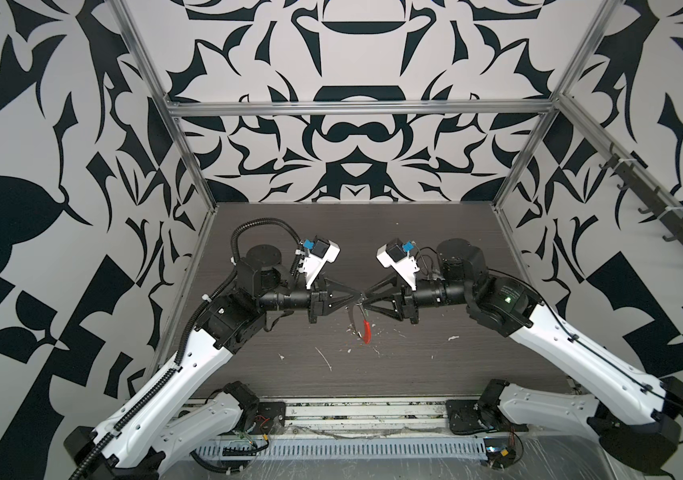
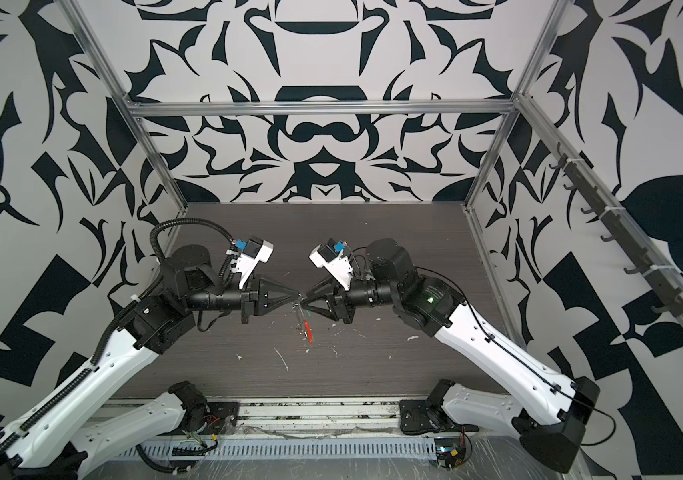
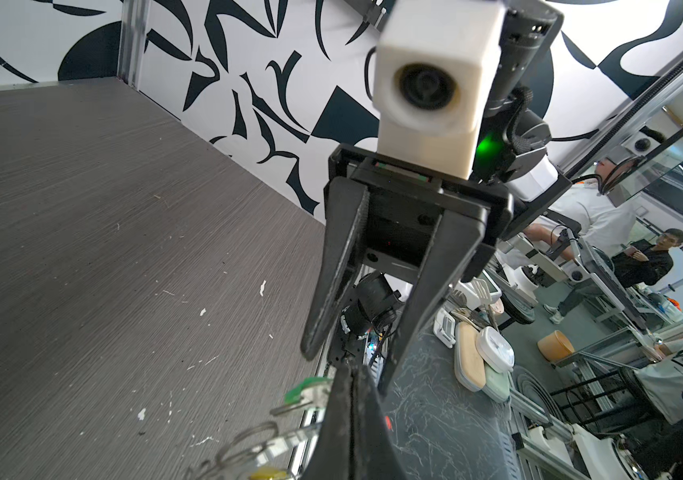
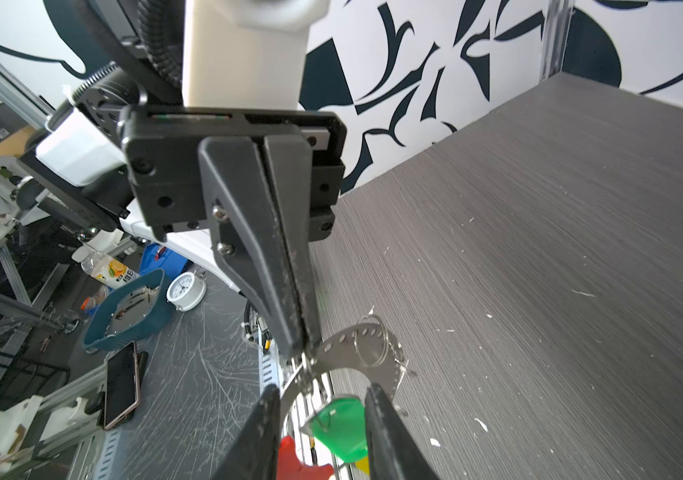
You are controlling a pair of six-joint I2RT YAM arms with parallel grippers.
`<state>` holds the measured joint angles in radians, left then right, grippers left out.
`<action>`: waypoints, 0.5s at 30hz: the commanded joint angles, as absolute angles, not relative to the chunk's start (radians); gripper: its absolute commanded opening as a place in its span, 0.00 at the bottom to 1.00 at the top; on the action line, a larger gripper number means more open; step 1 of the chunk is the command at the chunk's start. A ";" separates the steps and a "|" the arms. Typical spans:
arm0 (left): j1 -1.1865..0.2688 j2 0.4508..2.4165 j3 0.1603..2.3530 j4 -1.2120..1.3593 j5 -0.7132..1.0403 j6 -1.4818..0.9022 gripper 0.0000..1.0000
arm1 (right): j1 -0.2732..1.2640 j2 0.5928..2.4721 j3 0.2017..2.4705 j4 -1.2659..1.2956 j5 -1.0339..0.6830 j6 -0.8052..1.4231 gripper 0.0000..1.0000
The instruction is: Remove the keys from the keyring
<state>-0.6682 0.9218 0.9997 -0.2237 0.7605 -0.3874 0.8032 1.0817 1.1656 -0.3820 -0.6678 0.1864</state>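
Both grippers meet above the middle of the dark table (image 1: 435, 232). My left gripper (image 1: 357, 297) (image 3: 350, 370) is shut on the keyring, pinching it where the pale perforated strip (image 4: 356, 345) meets a small wire ring (image 4: 373, 340). The strip's red end (image 1: 366, 330) (image 2: 309, 332) hangs down toward the table. My right gripper (image 1: 366, 300) (image 4: 323, 403) is open, and the green key (image 4: 339, 428) hangs between its fingers, close against one finger (image 4: 381, 415). A corner of the yellow key (image 4: 362, 465) shows below the green one. The left wrist view shows the green key (image 3: 302, 390) and the yellow key (image 3: 267, 473) beside my shut fingers.
White scraps (image 1: 325, 359) lie scattered on the table in front of the grippers. Aluminium frame posts (image 1: 190, 166) and patterned walls close in the back and sides. A metal rail with the arm bases (image 1: 352, 411) runs along the front edge.
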 commanded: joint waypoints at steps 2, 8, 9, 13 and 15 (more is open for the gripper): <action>-0.670 0.904 0.989 -0.163 0.776 -0.403 0.00 | 0.808 1.055 1.143 -0.272 -0.665 0.197 0.31; -0.672 0.893 0.981 -0.144 0.767 -0.416 0.00 | 0.808 1.058 1.133 -0.268 -0.679 0.202 0.33; -0.671 0.892 0.979 -0.141 0.766 -0.417 0.00 | 0.809 1.060 1.131 -0.263 -0.680 0.206 0.34; -0.671 0.891 0.976 -0.135 0.768 -0.423 0.00 | 0.811 1.065 1.127 -0.255 -0.679 0.215 0.32; -0.671 0.890 0.979 -0.136 0.762 -0.423 0.00 | 0.812 1.065 1.127 -0.254 -0.676 0.214 0.33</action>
<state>-0.6682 0.9089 0.9897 -0.1749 0.7589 -0.4187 0.8066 1.0721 1.1252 -0.3080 -0.6689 0.2081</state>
